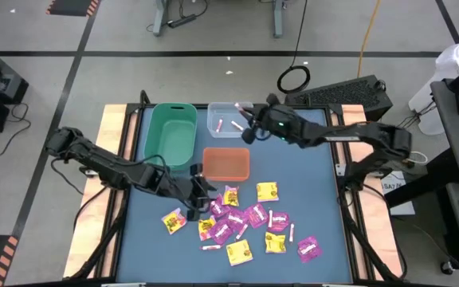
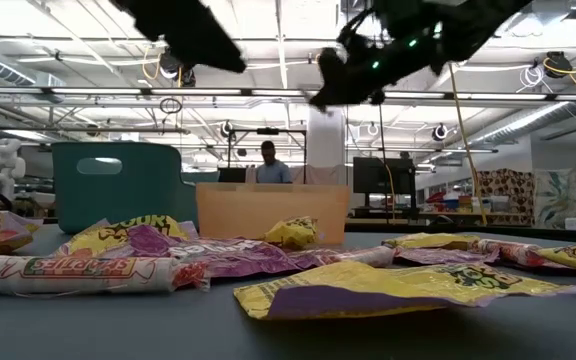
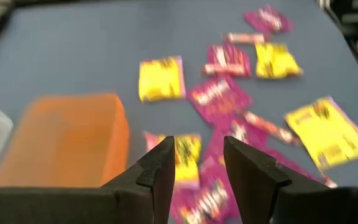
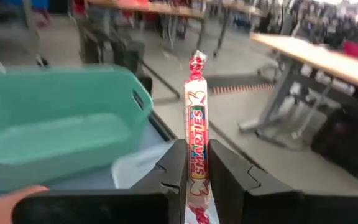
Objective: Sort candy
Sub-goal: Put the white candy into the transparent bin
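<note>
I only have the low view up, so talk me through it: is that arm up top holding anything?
Observer: Yes. The right gripper is shut on a Smarties roll, standing upright between its fingers.
Operator: Where is it over the table?
Observer: From above, it hangs by the clear bin, which already holds pale sticks.
Operator: And the other arm?
Observer: The left gripper is open and empty, above the candy pile beside the orange bin.
</note>
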